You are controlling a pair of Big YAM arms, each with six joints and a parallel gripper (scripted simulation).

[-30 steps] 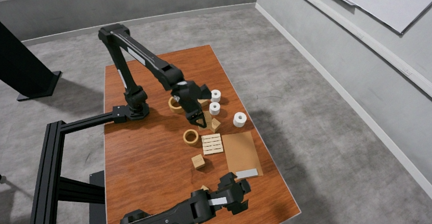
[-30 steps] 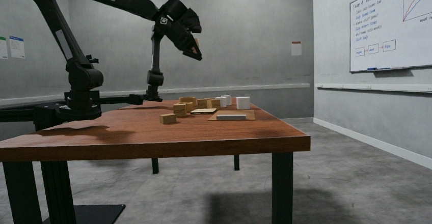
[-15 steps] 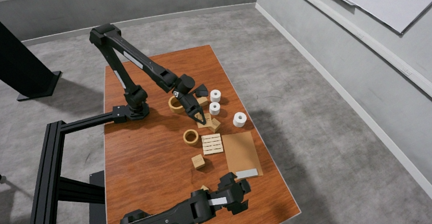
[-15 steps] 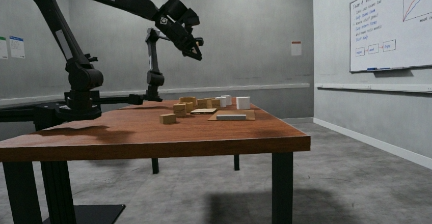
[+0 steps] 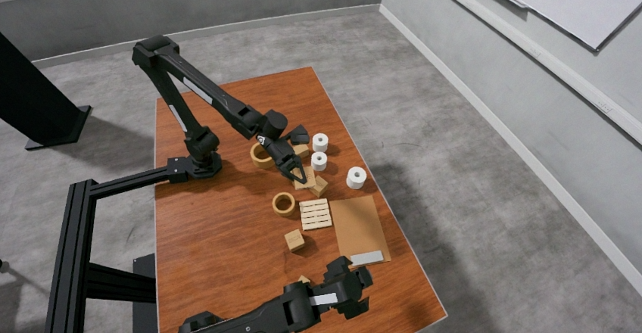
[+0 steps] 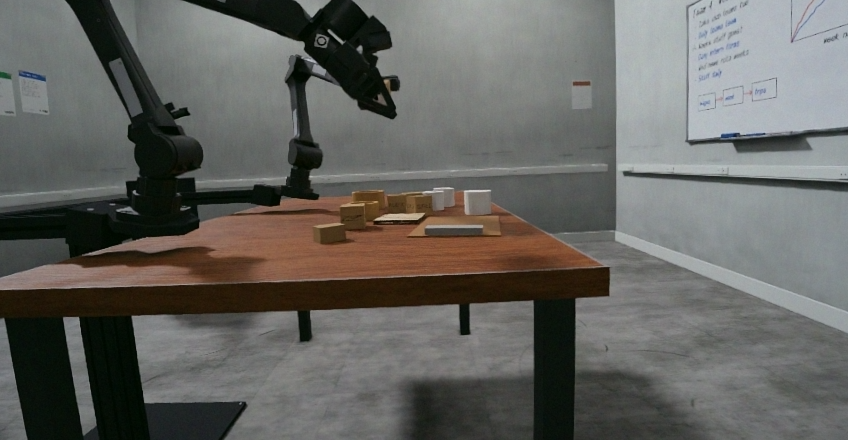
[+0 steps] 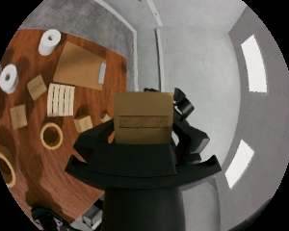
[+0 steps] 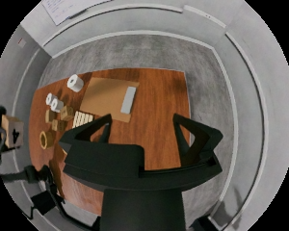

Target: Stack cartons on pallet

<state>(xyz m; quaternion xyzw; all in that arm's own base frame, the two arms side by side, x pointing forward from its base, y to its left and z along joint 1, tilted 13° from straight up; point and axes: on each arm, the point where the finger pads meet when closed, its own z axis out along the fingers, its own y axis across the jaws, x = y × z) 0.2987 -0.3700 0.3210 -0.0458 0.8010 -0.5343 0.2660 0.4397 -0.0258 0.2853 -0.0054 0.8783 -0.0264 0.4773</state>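
L gripper: L gripper (image 5: 302, 175) (image 7: 144, 130) (image 8: 10, 135) raised above tbl; fingers pinching a carton on opposite sides.
Held carton: held carton (image 5: 304, 178) (image 7: 144, 117) (image 8: 13, 131) clear of tbl; face in R wrist view reads as "4".
R gripper: R gripper (image 5: 349, 287) (image 6: 383, 105) (image 8: 142, 117) raised, near end; fingers spread wide, nothing between.
Pallet: slatted pallet (image 5: 315, 214) (image 6: 399, 218) (image 7: 61, 100) flat on tbl, slats bare, mid-scene.
Near carton: near carton (image 5: 294, 240) (image 6: 352, 216) (image 7: 83, 123) on tbl, near-left of pallet, apart from it.
Far cartons: angled carton (image 5: 319, 186) (image 7: 37, 87) (image 8: 66, 113) on tbl, just far of pallet; second far carton (image 7: 18, 116) (image 8: 58, 125) close by, left of it.
Rings: near ring (image 5: 283, 213) (image 7: 42, 137), left of pallet; far ring (image 5: 262, 165), farther left.
Rolls: 3 white rolls, upright, far-right: single roll (image 5: 356, 177) (image 6: 477, 202); paired rolls (image 5: 319, 161), close together.
Sheet: brown sheet (image 5: 358, 224) (image 6: 416, 231), flat, right of pallet; grey bar (image 5: 366, 258) (image 6: 454, 230) on its near end.
Small block: small block (image 5: 303, 279) (image 6: 329, 233), near-side; top view partly hidden by R arm.
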